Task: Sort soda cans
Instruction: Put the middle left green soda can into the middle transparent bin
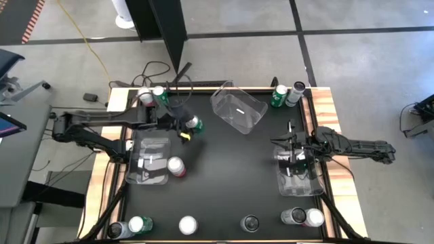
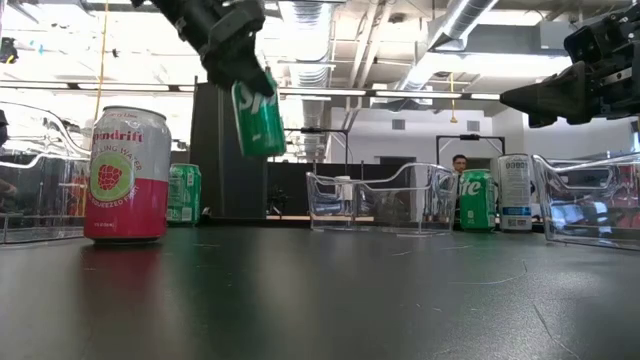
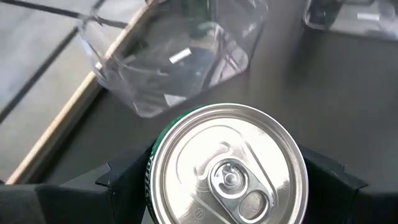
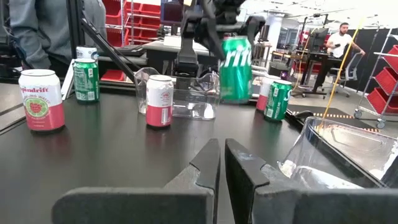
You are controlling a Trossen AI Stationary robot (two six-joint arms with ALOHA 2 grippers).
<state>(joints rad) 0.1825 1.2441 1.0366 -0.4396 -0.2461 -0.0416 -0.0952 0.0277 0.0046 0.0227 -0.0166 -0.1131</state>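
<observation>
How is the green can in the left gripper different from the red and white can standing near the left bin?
The green can hangs tilted in the air, clamped by the left gripper; the red and white can stands upright on the table, untouched. Colours differ: green against white over red. Both have silver tops.

You get bright ceiling lights, glare on the black table, sharp can top up close.

"Sprite" on green can; "Spindrift" on pink can.
</observation>
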